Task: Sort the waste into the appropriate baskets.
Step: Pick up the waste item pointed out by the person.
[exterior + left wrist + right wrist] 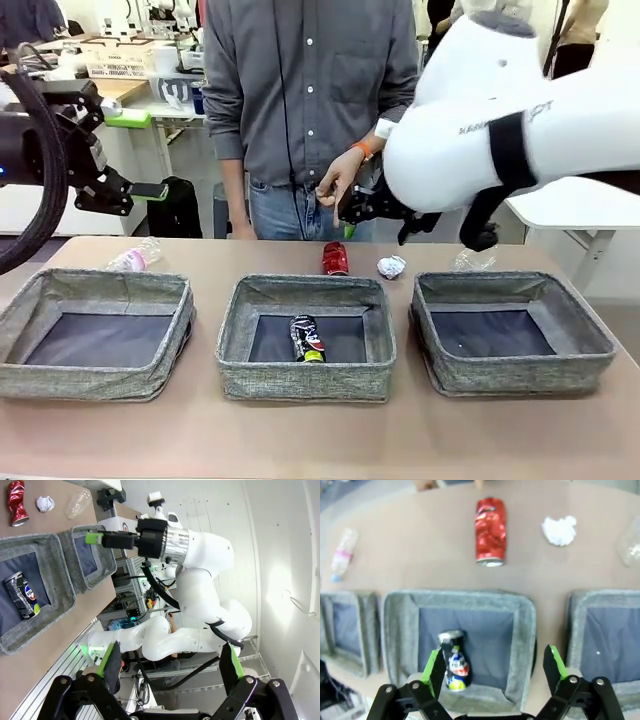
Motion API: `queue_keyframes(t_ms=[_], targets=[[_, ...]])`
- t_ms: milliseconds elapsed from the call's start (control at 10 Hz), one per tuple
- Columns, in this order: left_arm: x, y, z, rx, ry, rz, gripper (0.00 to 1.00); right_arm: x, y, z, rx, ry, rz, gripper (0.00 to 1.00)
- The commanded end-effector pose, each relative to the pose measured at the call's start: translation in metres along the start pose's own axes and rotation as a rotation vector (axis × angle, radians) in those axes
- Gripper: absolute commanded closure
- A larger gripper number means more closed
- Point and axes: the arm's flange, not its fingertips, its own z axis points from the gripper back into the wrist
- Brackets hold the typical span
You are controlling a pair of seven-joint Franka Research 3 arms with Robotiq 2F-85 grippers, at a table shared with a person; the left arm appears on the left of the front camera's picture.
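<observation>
Nearest, three grey baskets stand in a row: the left basket (95,380), the middle basket (305,382) and the right basket (520,372). A dark can (307,338) lies on its side in the middle one (the other two hold no waste). Beyond them on the table lie a pink-labelled bottle (135,258), a red can (335,258), a paper ball (391,266) and a clear bottle (473,260). A person's hand (340,180) points down over the red can. Beside it hangs the right gripper (495,662), jaws spread and empty. The left gripper (170,655) is raised at the left, jaws wide, holding nothing.
</observation>
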Motion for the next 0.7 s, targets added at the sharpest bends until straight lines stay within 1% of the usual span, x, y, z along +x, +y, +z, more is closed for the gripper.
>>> queue_keyframes(t_ms=[0, 100, 300, 500, 600], targets=[[0.001, -0.005, -0.001, -0.021, -0.013, 0.011, 0.00, 0.046, 0.048, -0.038, -0.110, 0.016, -0.061, 0.00], [0.001, -0.005, -0.001, -0.021, -0.013, 0.011, 0.00, 0.066, 0.057, -0.065, -0.154, 0.041, -0.072, 0.00], [0.001, -0.005, -0.001, -0.021, -0.013, 0.011, 0.00, 0.086, 0.070, -0.106, -0.156, 0.064, -0.045, 0.00], [0.001, -0.005, -0.001, -0.021, -0.013, 0.011, 0.00, 0.093, 0.079, -0.138, -0.150, 0.093, -0.022, 0.00], [0.001, -0.005, -0.001, -0.021, -0.013, 0.011, 0.00, 0.094, 0.079, -0.152, -0.138, 0.092, -0.018, 0.00]])
